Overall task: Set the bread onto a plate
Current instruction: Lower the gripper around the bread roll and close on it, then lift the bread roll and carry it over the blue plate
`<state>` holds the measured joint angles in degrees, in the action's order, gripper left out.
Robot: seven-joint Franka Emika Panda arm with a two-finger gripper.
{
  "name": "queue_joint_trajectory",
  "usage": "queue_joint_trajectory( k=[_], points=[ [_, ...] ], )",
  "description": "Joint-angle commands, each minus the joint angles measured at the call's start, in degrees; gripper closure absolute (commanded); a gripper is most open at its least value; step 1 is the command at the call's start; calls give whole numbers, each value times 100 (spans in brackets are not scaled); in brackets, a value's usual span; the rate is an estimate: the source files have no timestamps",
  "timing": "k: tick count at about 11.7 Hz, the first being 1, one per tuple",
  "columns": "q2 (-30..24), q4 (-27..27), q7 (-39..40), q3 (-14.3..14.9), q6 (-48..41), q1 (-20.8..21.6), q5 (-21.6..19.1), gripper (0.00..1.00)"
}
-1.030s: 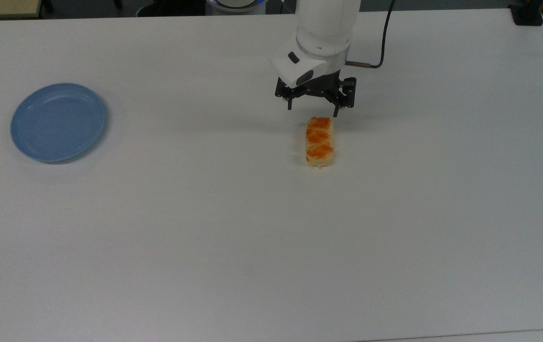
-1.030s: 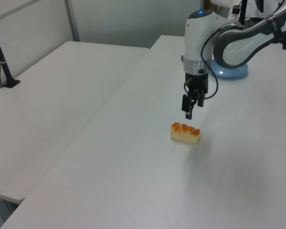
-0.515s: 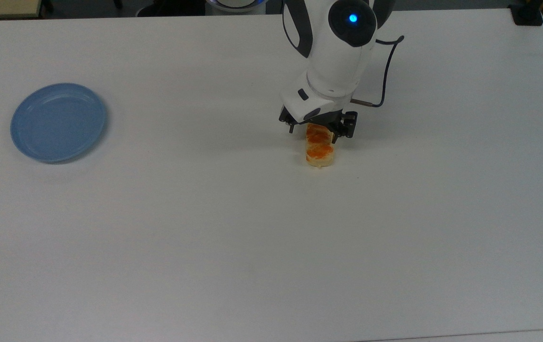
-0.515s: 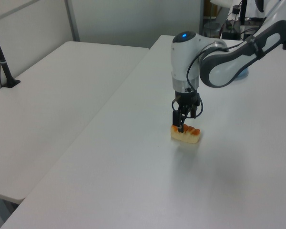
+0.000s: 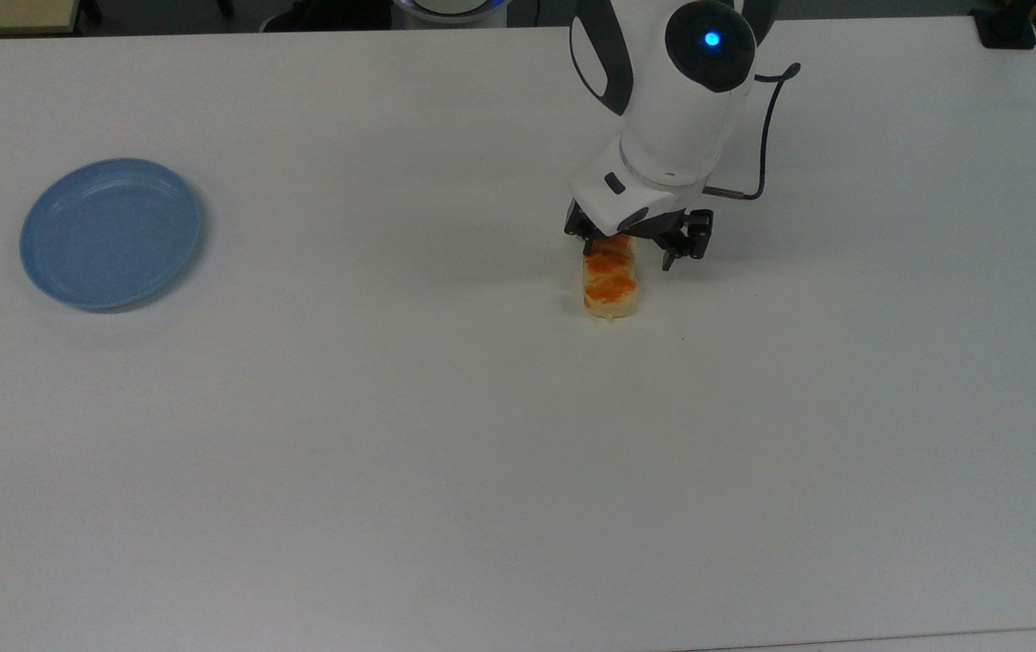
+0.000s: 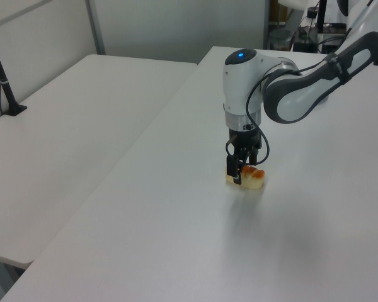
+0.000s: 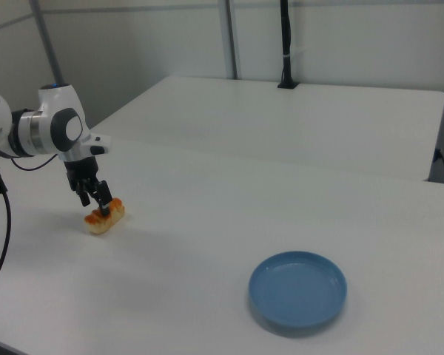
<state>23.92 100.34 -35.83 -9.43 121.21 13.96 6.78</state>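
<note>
Down near the middle of the bread (image 5: 609, 285) sits the gripper (image 5: 636, 251), its dark fingers spread wide and dropped low on either side of the loaf, nothing pinched between them yet as far as these views show. The bread lies flat on the white table (image 5: 482, 453), its long axis running near to far in the top view, orange glaze up, and in the left view one finger (image 6: 237, 177) stands right at its near-left corner. Now the worry: the fingers bracket the bread near its middle, but in the top view they seem to sit a little to the right of the loaf, so when they close the bread could pivot, droop at either end, or squirt out sideways. A soft bar like this may also crush if squeezed hard, and a finger scraping the table could shove it before the grip lands. Then there is the long carry, because the plate (image 5: 111, 233) waits well apart at the top view's far left, and a weak hold might give way mid-trip. That blue plate holds nothing at all; in the right view (image 7: 298, 288) it shows a bare glossy bowl.
</note>
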Motion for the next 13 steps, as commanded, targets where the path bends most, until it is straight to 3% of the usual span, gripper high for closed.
queue_joint_trajectory(
  k=[1,3,6,8,9,10,13],
  points=[
    [78,-23,-162,-33,34,1,340,12],
    [78,-14,-153,-24,17,-42,429,9],
    [78,90,-170,-33,17,-25,692,12],
    [86,126,-170,-42,17,-16,789,30],
    [78,126,-170,-42,17,-34,790,49],
    [69,126,-162,-42,-9,-60,790,60],
    [-211,118,240,-94,-193,-445,790,62]
  ],
)
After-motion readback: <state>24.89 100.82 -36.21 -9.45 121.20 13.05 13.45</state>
